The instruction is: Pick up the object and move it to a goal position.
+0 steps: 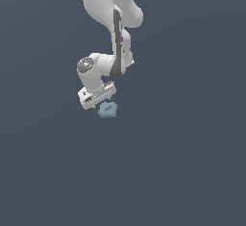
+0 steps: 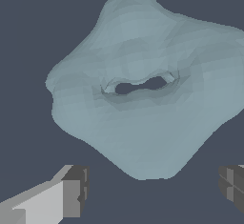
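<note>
Fingertips (image 2: pixel 71 197): spread wide, holding nothing.
Object (image 2: pixel 143 99): teal lump, just below end effector (image 1: pixel 97 96).
Advice: centre, descend, then close.

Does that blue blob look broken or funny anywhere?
Not broken, but the teal-blue lump has a bumpy, lopsided outline, and the wrist view shows a small dark slit-like opening near its middle. It lies just below the gripper, whose jaws stand apart with nothing between them. Nothing is spilled or knocked over.

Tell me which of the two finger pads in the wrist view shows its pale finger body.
The finger pad on the side opposite the image's right edge; a pale body attaches to it. The other pad shows only dark grey beside the teal object.
</note>
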Robot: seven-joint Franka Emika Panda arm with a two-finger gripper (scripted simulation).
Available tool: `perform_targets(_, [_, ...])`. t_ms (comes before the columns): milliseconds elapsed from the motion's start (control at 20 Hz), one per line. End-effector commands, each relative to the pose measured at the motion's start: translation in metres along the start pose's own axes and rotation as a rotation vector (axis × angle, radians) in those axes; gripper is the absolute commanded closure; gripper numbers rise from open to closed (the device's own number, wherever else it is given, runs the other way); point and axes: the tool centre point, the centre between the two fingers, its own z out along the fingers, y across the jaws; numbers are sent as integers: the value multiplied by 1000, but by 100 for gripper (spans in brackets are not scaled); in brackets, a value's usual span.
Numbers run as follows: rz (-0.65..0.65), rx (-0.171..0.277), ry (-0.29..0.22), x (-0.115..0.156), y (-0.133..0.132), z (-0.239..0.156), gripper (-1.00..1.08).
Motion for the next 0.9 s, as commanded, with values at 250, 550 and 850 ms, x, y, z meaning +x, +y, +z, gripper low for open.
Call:
perform_targets(250, [-1, 0, 0, -1, -1, 13, 108])
perform_targets(550, [-1, 0, 0, -1, -1, 13, 108])
perform_targets(850, [-1, 0, 0, -1, -1, 12, 108])
